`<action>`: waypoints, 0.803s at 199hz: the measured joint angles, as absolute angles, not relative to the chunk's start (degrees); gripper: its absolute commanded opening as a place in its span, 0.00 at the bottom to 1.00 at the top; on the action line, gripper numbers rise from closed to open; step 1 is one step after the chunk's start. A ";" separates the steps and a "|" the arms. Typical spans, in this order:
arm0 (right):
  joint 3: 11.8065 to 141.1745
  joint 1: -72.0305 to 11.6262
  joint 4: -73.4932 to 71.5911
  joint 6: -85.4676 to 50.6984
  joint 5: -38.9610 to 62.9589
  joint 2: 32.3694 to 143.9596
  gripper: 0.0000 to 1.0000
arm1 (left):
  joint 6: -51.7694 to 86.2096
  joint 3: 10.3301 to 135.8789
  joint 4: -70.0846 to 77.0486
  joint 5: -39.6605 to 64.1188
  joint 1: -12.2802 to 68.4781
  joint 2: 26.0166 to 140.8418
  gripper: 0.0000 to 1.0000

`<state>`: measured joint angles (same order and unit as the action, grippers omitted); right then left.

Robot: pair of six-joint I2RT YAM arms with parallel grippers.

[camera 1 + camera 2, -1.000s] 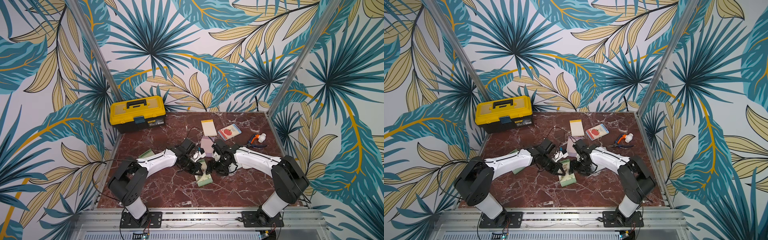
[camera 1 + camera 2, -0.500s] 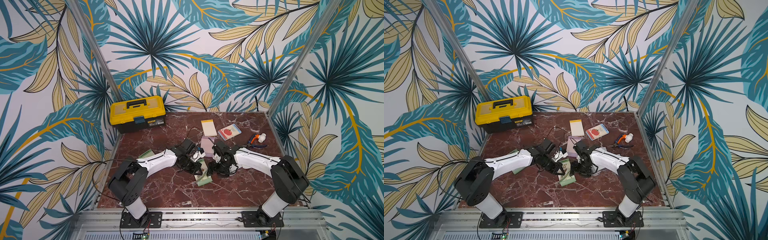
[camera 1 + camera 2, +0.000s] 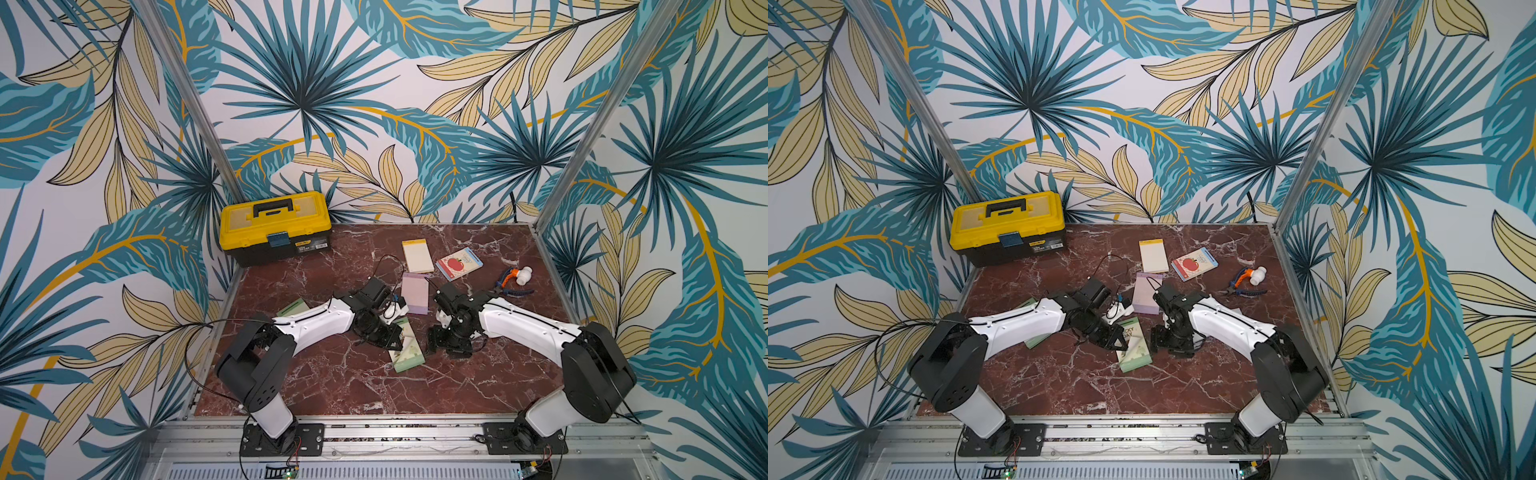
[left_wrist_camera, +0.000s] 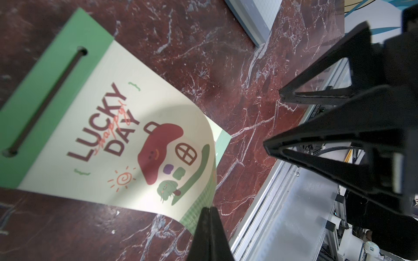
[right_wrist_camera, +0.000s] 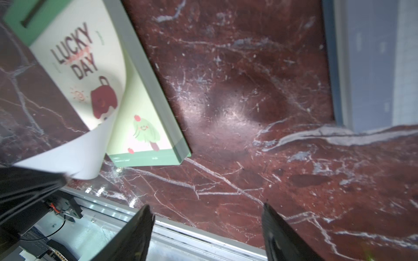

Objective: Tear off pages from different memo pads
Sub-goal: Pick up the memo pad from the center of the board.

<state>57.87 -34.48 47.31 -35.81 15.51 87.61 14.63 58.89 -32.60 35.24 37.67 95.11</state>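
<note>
A green "LUCKY DAY" memo pad (image 3: 409, 353) (image 5: 147, 113) lies mid-table between both arms. Its printed top page (image 4: 135, 135) (image 5: 74, 67) curls up off the block at one corner, still joined at the green binding strip. My left gripper (image 4: 209, 209) (image 3: 395, 332) is shut on that lifted corner. Just to the right of the pad, my right gripper (image 5: 207, 205) (image 3: 434, 347) is open over bare marble, holding nothing. Further back lie a lilac pad (image 3: 415, 293), a cream pad (image 3: 415, 255) and an apple-cover pad (image 3: 459, 264). Another green pad (image 3: 293, 308) shows partly under my left arm.
A yellow toolbox (image 3: 274, 228) stands at the back left corner. Pliers with orange and blue handles and a small white mallet (image 3: 513, 282) lie at the right side. The table's metal front rail (image 5: 181, 228) runs close below my right gripper.
</note>
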 measured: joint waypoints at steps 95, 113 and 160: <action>58.06 -34.50 34.63 -42.94 20.23 97.95 0.76 | 15.05 59.31 -33.04 34.70 37.69 95.09 0.03; 58.06 -34.50 32.18 -44.36 21.30 99.09 0.75 | 15.81 59.31 -33.08 34.13 37.69 95.02 0.31; 58.15 -34.61 29.89 -45.93 22.85 99.55 0.75 | 16.82 60.71 -36.47 30.81 37.71 92.05 0.57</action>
